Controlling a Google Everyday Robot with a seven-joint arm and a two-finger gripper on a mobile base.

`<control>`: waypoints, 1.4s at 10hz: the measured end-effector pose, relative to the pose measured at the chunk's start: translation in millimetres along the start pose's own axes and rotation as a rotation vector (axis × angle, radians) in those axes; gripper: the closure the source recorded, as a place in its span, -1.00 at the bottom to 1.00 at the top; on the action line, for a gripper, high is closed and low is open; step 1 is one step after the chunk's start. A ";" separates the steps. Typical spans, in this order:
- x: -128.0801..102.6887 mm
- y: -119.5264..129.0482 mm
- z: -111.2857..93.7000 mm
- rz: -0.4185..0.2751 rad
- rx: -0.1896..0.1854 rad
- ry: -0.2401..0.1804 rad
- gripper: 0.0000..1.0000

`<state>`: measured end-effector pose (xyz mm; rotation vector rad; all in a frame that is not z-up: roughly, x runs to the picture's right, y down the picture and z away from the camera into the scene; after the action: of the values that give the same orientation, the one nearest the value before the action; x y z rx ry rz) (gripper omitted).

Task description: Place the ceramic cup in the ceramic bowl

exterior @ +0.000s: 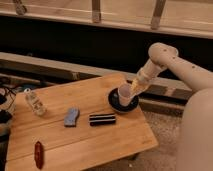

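One wooden surface (115, 142) fills much of your view. Your pale arm (165, 55) reaches in from the right and slopes down to its far right corner. Its claw (134, 90) sits right against the ceramic cup (123, 94), and you cannot tell whether it is gripping. The cup is above the dark ceramic bowl (120, 108). Nearer you lie a black striped bar (102, 119) and a blue-grey piece (71, 117). A clear bottle (35, 103) lies far left, and a red object (38, 153) lies at the front.
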<state>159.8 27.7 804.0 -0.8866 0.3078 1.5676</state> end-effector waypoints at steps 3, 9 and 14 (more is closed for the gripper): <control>-4.8 -4.2 -1.3 0.006 -0.005 -0.006 0.92; -1.7 -4.8 9.5 0.006 -0.005 0.007 0.92; 1.8 -8.9 14.0 0.001 -0.005 0.017 0.92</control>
<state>163.2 40.0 814.7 -0.9041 0.3171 1.5633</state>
